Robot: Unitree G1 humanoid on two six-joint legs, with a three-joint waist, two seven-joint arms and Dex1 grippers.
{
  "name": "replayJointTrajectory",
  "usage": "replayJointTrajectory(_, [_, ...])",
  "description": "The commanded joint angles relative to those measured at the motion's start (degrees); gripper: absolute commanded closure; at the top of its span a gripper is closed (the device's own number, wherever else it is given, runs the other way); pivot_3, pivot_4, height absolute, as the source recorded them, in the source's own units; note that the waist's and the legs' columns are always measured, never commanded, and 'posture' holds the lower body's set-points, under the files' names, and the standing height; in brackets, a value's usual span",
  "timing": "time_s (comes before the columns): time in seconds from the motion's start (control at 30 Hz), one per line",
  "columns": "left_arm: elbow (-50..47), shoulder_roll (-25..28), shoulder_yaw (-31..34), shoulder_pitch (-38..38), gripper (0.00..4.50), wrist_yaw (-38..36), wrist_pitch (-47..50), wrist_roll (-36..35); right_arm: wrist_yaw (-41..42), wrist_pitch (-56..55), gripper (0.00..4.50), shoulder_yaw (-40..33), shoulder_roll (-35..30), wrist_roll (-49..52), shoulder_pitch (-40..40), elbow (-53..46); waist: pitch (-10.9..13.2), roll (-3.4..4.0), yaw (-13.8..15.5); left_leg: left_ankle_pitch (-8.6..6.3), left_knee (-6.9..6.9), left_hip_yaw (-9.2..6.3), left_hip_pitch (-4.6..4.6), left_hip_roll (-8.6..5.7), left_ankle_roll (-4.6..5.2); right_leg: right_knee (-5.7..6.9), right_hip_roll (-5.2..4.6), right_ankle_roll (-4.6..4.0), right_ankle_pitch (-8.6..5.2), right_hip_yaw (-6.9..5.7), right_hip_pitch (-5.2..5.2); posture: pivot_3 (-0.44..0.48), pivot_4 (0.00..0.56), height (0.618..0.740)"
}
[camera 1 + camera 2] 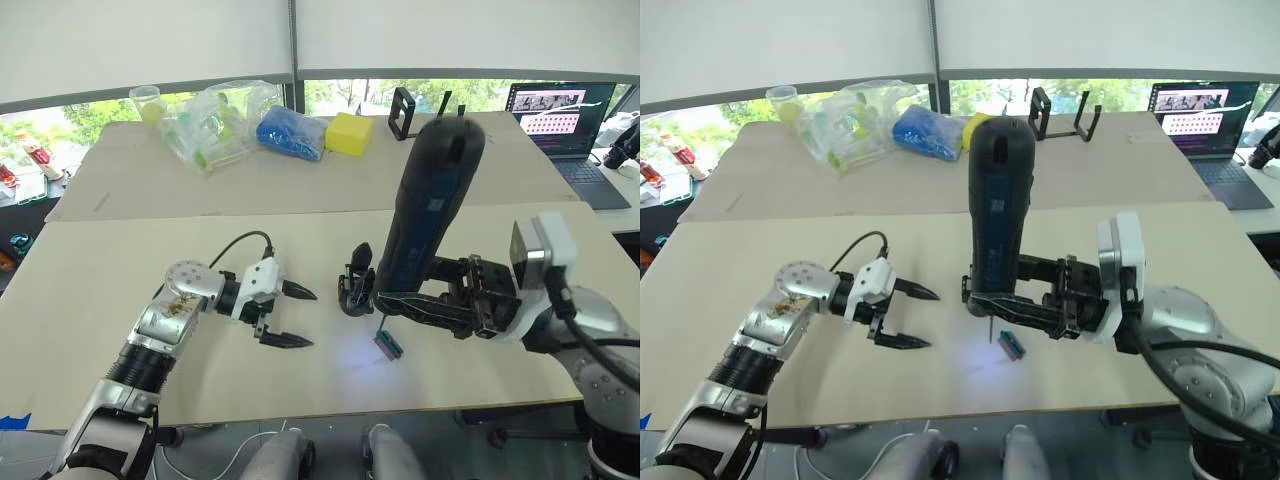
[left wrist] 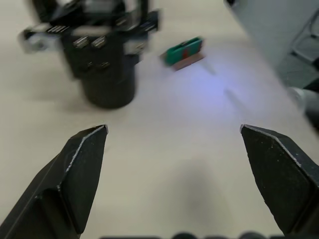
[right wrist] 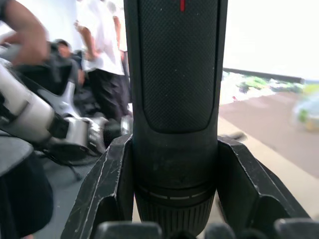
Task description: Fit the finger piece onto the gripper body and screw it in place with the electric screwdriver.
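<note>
- Lay broad and pale beneath everything: the worktop (image 1: pixel 120 300), with bags and a yellow block at its far edge and a laptop (image 1: pixel 560 115) far right.
- Stood nearly upright, right of centre: the electric screwdriver (image 1: pixel 995 210), clamped low on its barrel by the right end effector (image 1: pixel 1025 300), bit pointing down and casting a white glow on the worktop.
- Hovered just above the worktop, left of the tool: the left end effector (image 1: pixel 290 315), fingers spread wide and holding nothing.
- Sat just left of the screwdriver's base, partly hidden by it: the gripper body (image 1: pixel 355 285).
- Lay just near of the bit: a small teal-green block (image 1: pixel 388 344).
- Could not pick out the finger piece; could not tell whether already fitted on the body.
- Judged early to middling: tool in hand, bit off to the near-right of the body, driving seemingly not begun, aligning and screwing left.
</note>
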Motion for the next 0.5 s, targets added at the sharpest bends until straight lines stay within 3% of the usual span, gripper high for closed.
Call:
replayJointTrajectory(0.03, [-4.9,-1.2,-0.9,1.4,0.0,2.0,1.3,-1.3,-1.2,-7.2,2.59,-1.5,2.4,-5.5,4.1,-2.5,0.0,0.0,0.1,0.0,-0.04,-0.01,0.1,0.03,0.0,-0.01,0.02,0.0,0.0,0.0,0.08,0.0,0.15,0.74])
replayJointTrajectory(0.5, [-4.7,-2.3,-2.3,1.9,0.0,3.5,-0.4,-1.0,-5.1,-12.5,2.59,1.6,6.6,-13.7,8.4,-2.4,0.0,0.01,0.0,0.02,-0.11,0.0,0.12,0.01,-0.04,-0.01,0.22,0.0,-0.01,0.01,0.03,0.0,0.15,0.74])
